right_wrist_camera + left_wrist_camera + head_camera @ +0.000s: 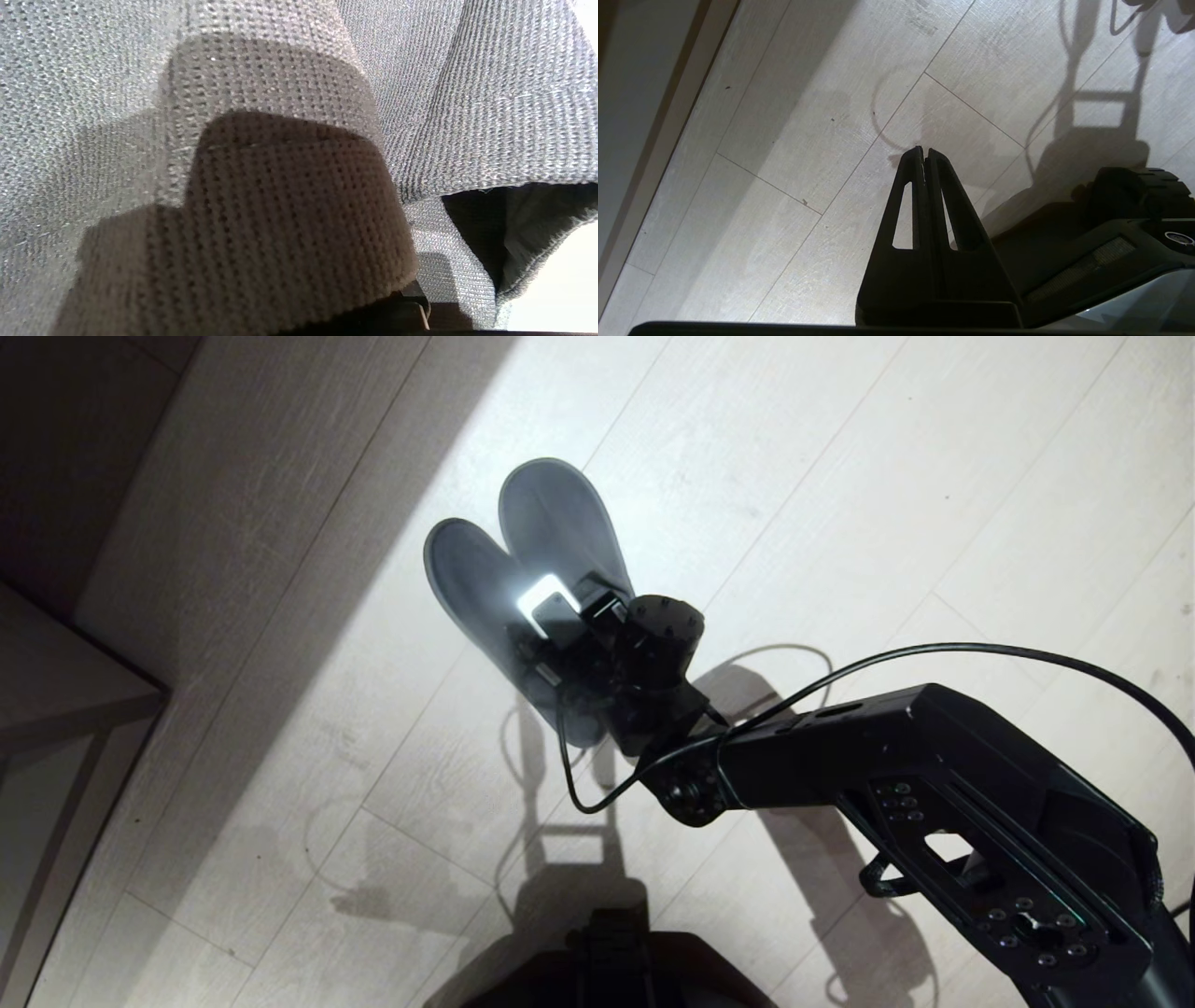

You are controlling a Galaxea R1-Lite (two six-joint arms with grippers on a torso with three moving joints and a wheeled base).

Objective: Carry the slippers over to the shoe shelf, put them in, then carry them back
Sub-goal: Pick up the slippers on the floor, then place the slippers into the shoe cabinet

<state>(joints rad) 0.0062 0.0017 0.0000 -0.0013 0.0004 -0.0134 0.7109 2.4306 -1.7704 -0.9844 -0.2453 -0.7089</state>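
Note:
The two blue-grey slippers [551, 513] sit side by side over the pale floor, toes pointing away from me. My right gripper [560, 616] reaches down into their near ends and is shut on them. The arm hides the heels. In the right wrist view knitted slipper fabric [467, 93] fills the picture, bunched right against the jaws. My left gripper [924, 151] hangs parked above the bare floor, shut and holding nothing. A beige board corner [65, 691] shows at the left edge of the head view; I cannot tell whether it is the shoe shelf.
Pale wood-plank floor [840, 476] spreads all round the slippers, sunlit in a wide band. A black cable [1027, 658] loops off my right arm. My base [607, 961] sits at the near edge. A wall and skirting [640, 140] run along the left.

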